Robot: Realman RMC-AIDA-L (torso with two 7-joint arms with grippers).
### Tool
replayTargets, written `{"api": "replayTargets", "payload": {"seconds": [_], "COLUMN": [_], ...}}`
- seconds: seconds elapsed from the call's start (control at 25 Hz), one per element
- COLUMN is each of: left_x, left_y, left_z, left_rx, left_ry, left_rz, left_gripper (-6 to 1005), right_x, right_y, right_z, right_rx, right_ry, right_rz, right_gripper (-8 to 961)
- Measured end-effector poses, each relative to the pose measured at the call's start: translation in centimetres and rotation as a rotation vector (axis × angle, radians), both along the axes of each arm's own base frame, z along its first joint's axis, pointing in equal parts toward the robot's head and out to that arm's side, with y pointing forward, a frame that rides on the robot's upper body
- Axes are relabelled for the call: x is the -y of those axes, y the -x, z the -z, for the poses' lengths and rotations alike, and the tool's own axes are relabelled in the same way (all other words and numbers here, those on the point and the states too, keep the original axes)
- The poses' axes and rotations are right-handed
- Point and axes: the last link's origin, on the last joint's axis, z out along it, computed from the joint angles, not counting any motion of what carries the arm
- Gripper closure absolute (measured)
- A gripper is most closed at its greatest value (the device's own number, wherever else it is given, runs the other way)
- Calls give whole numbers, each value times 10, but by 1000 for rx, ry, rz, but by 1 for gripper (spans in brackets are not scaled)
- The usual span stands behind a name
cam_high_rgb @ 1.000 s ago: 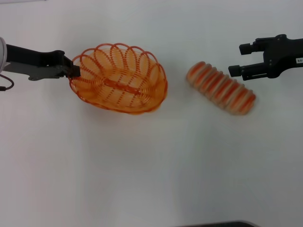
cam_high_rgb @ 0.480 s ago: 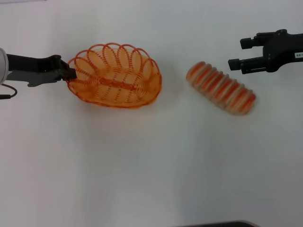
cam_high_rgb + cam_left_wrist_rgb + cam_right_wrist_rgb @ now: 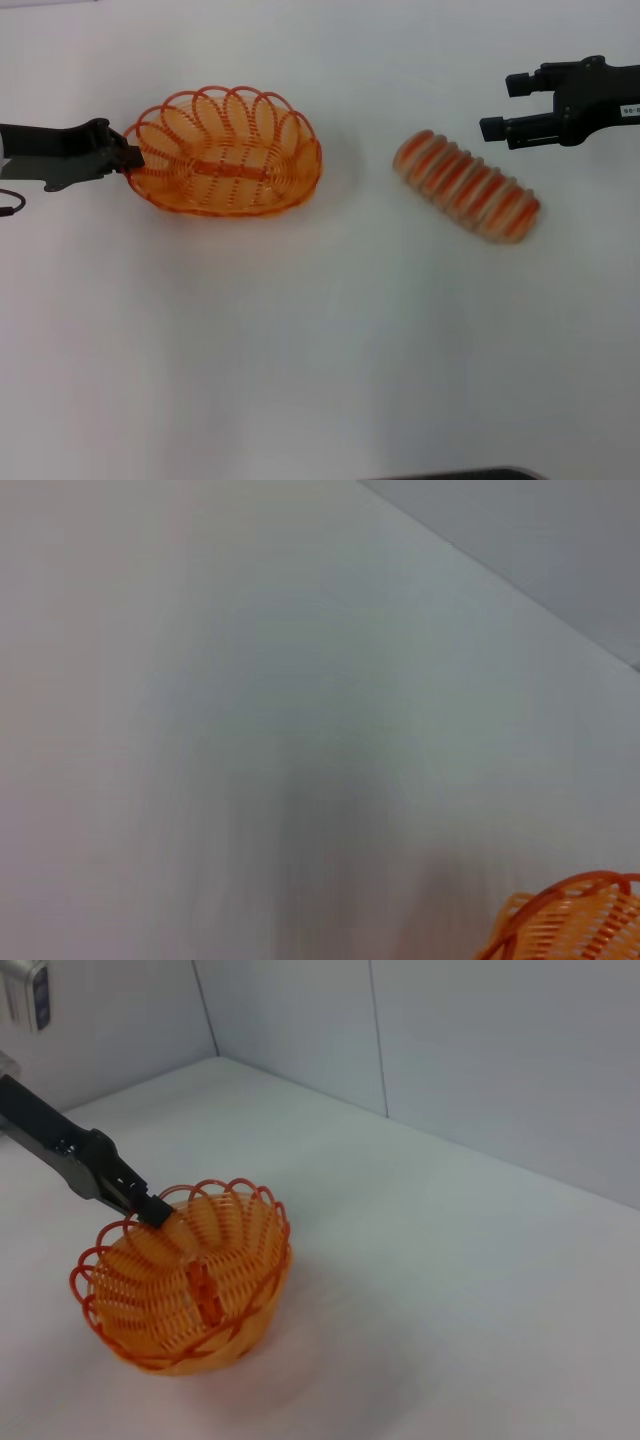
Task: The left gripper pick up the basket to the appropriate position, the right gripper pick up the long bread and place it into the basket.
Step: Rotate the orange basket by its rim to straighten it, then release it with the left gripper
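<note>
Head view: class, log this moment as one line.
left hand: shut on basket rim | right hand: open, beyond long bread | bread: on table

One basket (image 3: 225, 152), one long bread (image 3: 466, 186), two grippers: left gripper (image 3: 128, 156), right gripper (image 3: 502, 107).

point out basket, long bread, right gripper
basket (image 3: 225, 160), head view, woven bottom at its middle
long bread (image 3: 466, 186), head view, middle ridges of the loaf
right gripper (image 3: 497, 106), head view, midway between its open fingertips

Basket (image 3: 225, 152), long bread (image 3: 466, 186) on white table (image 3: 320, 340)
</note>
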Motion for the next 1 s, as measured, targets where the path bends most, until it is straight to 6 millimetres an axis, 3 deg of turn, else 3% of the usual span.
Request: {"api": "replayTargets", "payload": {"seconds": [1.0], "left_x": [-3], "left_y": [15], "left_z": [3], "left_rx": [-13], "left_ry": [-77], "left_rz": [-58], "left_gripper": [918], "right_x": [-3], "right_y": [0], "right_z": [1], "right_rx": [15], "right_ry": [-14], "right_rz": [-6], "right_gripper": [127]}}
